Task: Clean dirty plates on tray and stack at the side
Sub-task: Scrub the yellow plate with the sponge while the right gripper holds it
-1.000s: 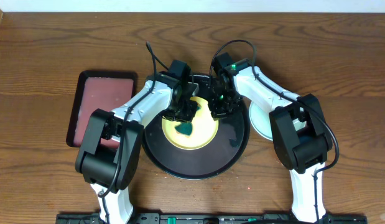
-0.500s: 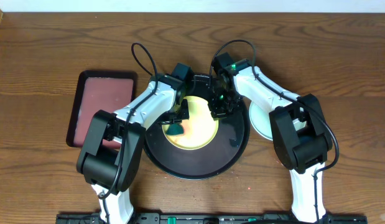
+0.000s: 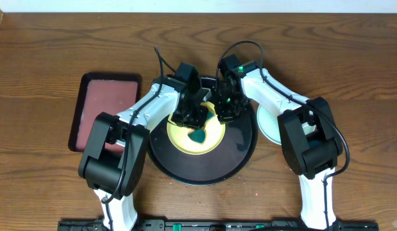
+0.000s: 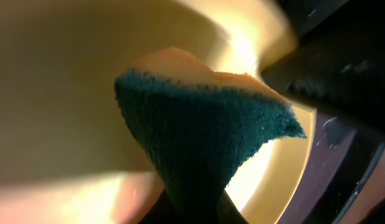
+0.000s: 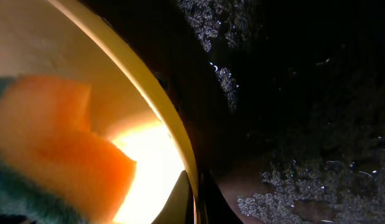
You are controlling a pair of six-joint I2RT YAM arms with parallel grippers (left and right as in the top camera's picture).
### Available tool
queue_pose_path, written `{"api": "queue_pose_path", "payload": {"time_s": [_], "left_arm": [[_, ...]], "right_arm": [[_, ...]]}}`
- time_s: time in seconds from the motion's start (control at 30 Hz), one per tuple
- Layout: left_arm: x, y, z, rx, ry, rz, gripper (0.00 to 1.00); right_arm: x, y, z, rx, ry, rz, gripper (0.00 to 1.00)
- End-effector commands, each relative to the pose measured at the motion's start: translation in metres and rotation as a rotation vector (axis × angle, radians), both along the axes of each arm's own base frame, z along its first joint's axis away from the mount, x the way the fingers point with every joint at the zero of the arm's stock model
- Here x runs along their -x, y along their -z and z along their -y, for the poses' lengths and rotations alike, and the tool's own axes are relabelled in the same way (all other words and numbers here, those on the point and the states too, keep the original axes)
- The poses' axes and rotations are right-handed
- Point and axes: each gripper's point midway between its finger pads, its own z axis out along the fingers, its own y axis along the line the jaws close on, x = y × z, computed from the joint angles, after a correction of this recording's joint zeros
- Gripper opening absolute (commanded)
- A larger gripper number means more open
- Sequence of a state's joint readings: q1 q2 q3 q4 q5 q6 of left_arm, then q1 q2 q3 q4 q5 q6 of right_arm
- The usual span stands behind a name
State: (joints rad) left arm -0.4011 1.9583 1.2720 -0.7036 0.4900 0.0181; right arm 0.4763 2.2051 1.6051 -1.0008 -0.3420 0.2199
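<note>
Both pairs of jaws were closed. The left gripper (image 3: 195,125) pinched a green-and-orange sponge (image 4: 204,137) over the yellow plate (image 3: 182,138), and the right gripper (image 3: 225,115) clamped that plate's rim. The plate sat in the black tray (image 3: 240,157), and a mint plate (image 3: 270,131) lay just beside the tray on the table (image 3: 352,77).

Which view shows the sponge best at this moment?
The left wrist view: the sponge takes up the middle of the frame, with its green scouring face and orange backing both clear against the yellow plate. Overhead shows only two small green parts of it, either side of the gripper. The right wrist view catches its orange side at the left edge.
</note>
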Motion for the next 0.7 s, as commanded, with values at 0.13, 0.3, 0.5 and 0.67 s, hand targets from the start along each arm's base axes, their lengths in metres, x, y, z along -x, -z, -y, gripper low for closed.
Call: {"api": "queue_pose_path", "payload": {"time_s": [0.13, 0.3, 0.5, 0.67], "left_arm": [[-0.025, 0.021, -0.045, -0.274, -0.197, 0.079, 0.08], [-0.034, 0.018, -0.112, -0.632, -0.497, 0.161, 0.07], [-0.021, 0.012, -0.130, -0.734, -0.545, 0.134, 0.07], [-0.010, -0.001, -0.132, -0.767, -0.515, 0.071, 0.07]], "right_arm": [[0.009, 0.018, 0.010, 0.071, -0.009, -0.022, 0.01], [0.009, 0.018, 0.010, 0.071, -0.009, -0.022, 0.01], [0.009, 0.018, 0.010, 0.071, -0.008, -0.022, 0.01], [0.009, 0.018, 0.010, 0.071, -0.008, -0.022, 0.01]]}}
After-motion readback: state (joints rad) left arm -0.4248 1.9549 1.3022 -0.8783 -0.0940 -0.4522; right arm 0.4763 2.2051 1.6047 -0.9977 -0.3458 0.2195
